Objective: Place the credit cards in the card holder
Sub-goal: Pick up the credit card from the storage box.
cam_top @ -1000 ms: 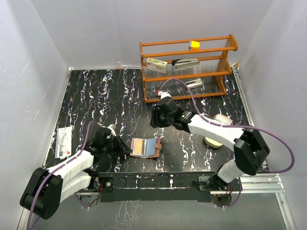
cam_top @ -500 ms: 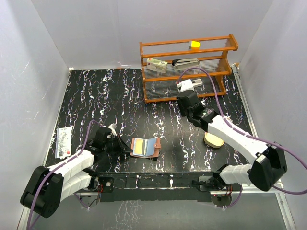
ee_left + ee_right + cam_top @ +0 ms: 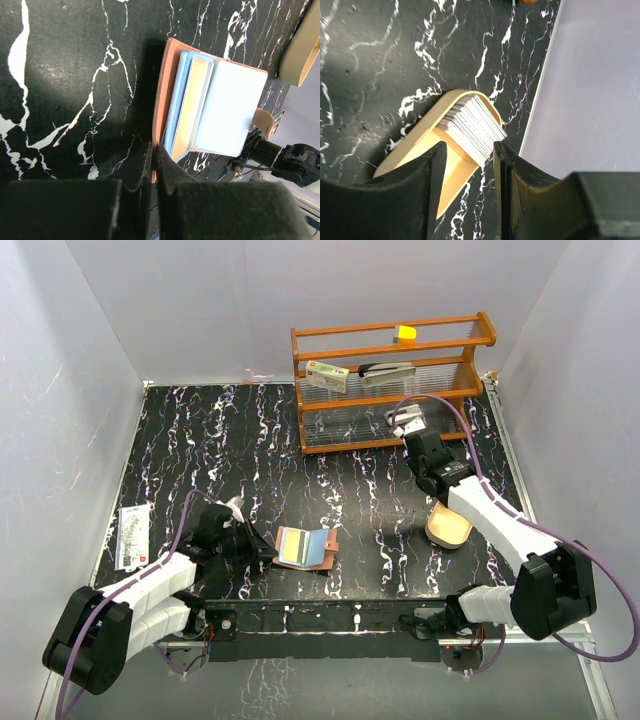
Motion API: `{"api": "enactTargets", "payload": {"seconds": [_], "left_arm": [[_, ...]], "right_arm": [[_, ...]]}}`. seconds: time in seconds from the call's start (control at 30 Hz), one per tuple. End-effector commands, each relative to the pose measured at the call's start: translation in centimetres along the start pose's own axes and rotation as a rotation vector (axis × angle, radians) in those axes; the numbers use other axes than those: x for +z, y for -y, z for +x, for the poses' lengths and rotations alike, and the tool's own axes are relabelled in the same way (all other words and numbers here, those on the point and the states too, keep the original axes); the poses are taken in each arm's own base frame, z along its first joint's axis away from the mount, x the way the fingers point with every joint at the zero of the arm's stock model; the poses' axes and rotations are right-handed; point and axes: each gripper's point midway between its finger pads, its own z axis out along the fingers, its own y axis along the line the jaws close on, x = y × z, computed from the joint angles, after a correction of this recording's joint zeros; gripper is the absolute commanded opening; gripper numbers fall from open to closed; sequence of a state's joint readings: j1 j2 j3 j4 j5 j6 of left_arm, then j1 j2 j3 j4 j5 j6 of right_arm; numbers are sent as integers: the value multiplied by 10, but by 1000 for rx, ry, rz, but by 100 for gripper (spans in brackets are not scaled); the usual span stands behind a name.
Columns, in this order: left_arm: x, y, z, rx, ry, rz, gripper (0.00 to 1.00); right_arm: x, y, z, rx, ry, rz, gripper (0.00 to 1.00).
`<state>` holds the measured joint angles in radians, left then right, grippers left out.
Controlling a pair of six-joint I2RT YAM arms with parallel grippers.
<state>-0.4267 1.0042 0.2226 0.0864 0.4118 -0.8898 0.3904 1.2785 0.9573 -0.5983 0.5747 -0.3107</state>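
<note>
The reddish-brown card holder (image 3: 322, 562) (image 3: 161, 90) lies open near the table's front, left of centre. An orange card (image 3: 290, 546) (image 3: 192, 102) and a light blue card (image 3: 176, 105) sit in it. My left gripper (image 3: 262, 552) (image 3: 155, 146) is shut on the holder's left edge. A stack of credit cards (image 3: 472, 127) stands on edge in a tan oval tray (image 3: 448, 530) (image 3: 415, 145) at the right. My right gripper (image 3: 468, 146) hangs open above the tray. The stack shows between its fingers, apart from them.
A wooden rack (image 3: 390, 390) with small items stands at the back right, close behind the right wrist. A white printed packet (image 3: 132, 535) lies at the left edge. The grey side wall (image 3: 600, 75) rises just beyond the tray.
My right arm has swung from the middle of the table to the right, ending over the tan tray. The left gripper and the card holder have not moved.
</note>
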Motion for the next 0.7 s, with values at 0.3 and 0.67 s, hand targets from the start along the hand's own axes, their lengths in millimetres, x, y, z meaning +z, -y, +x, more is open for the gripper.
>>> {"api": "enactTargets", "payload": {"seconds": [0.3, 0.67], "left_arm": [[0, 17, -6, 61, -16, 53, 0], [4, 14, -5, 62, -30, 45, 0]], "right_arm": [[26, 2, 63, -168, -229, -4, 48], [57, 4, 81, -167, -303, 44, 54]]}}
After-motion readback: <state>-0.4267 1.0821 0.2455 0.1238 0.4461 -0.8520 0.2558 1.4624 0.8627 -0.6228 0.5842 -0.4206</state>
